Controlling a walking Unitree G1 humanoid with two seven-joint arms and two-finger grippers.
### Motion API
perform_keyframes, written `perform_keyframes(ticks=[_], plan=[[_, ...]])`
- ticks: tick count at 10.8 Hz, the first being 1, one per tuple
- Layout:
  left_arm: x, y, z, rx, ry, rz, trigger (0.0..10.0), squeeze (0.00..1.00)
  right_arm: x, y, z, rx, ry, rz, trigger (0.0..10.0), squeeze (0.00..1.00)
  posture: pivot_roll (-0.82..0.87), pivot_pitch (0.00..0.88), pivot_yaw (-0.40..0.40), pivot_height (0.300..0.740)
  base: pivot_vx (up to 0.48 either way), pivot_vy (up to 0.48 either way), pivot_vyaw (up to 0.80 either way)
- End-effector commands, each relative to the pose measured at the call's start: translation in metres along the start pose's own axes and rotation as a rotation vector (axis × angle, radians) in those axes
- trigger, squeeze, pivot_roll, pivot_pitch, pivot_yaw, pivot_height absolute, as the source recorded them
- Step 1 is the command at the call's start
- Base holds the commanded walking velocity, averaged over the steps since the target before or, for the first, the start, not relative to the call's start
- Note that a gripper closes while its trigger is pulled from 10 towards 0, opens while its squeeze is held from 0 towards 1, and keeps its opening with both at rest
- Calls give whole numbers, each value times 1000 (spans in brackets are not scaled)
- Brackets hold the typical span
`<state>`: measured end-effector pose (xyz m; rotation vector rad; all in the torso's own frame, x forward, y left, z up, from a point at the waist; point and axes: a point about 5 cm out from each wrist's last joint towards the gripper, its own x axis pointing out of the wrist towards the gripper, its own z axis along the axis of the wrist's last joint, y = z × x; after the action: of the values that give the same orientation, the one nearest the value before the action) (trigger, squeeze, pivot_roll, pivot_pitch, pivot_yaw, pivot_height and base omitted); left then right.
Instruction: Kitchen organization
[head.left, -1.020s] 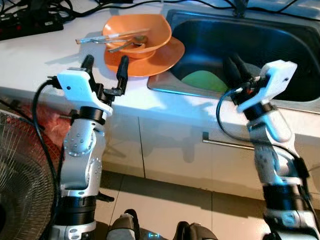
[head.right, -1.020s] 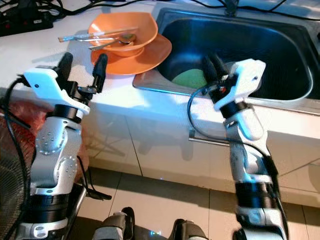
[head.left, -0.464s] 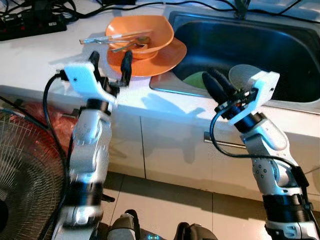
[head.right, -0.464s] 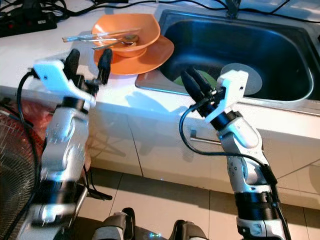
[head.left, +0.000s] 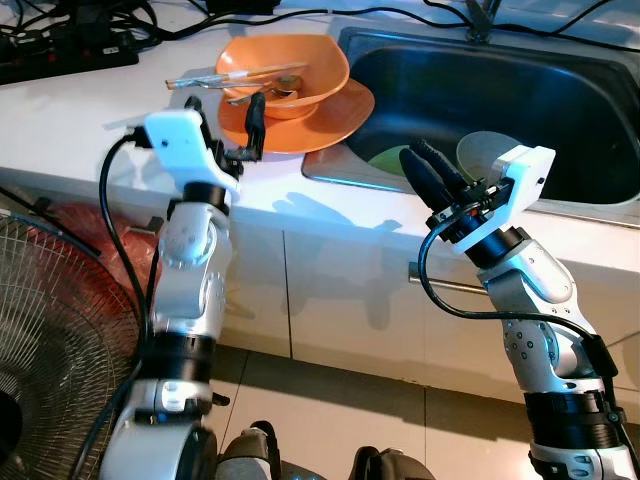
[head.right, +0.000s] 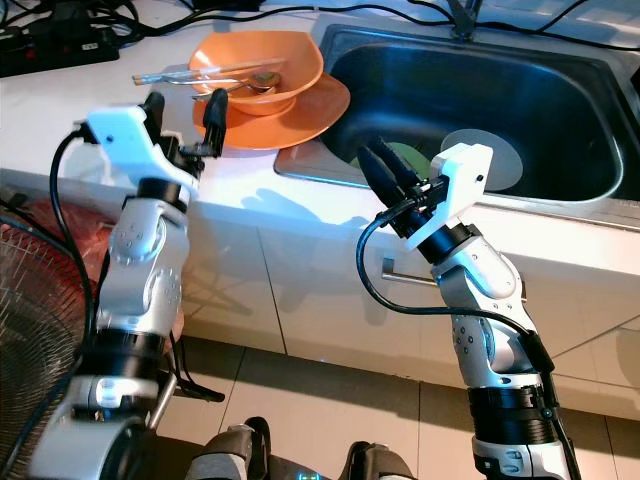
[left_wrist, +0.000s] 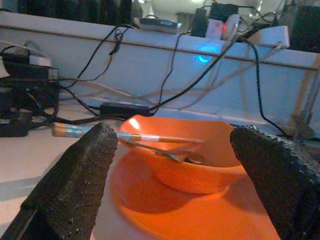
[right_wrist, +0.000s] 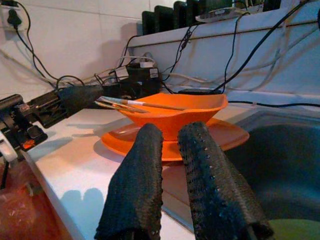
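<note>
An orange bowl (head.left: 290, 70) sits on an orange plate (head.left: 330, 115) on the white counter (head.left: 80, 120), left of the sink (head.left: 400, 185). Chopsticks (head.left: 215, 78) and a spoon (head.left: 265, 93) lie across the bowl. My left gripper (head.left: 225, 102) is open and empty, hovering at the plate's near left edge; the left wrist view frames the bowl (left_wrist: 190, 165) between its fingers (left_wrist: 75, 185). My right gripper (head.left: 415, 152) is shut on nothing, above the sink's front rim and pointing toward the plate (right_wrist: 220, 137). A green plate (head.left: 385, 158) and a grey dish (head.left: 490, 150) lie in the sink.
A power strip with cables (head.left: 60, 50) lies at the counter's back left. A standing fan (head.left: 40, 350) is on the floor at my left. White cabinet fronts with a bar handle (head.left: 450, 290) run below the counter.
My left gripper has moved in closer to the plate's edge. My right gripper has swung out of the sink and now points left toward the plate.
</note>
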<state>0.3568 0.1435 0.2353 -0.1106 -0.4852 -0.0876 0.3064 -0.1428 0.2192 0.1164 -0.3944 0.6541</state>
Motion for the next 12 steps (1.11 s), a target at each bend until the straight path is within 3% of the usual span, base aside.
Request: perform_keyframes(ticks=[1, 6, 12], plan=[[3, 1, 1, 16, -10, 4, 10000, 0, -2, 1, 4, -7, -6, 8, 10000, 0, -12, 164, -2, 740, 0, 0, 0], [15, -6, -8, 20, 14, -41, 10000, 0, -1, -1, 4, -4, -5, -3, 10000, 0, -13, 174, -9, 740, 0, 0, 0], [36, -6, -6, 42, 0, -66, 10000, 0, -1, -1, 5, -5, 0, -7, 10000, 0, -21, 182, -18, 740, 0, 0, 0]])
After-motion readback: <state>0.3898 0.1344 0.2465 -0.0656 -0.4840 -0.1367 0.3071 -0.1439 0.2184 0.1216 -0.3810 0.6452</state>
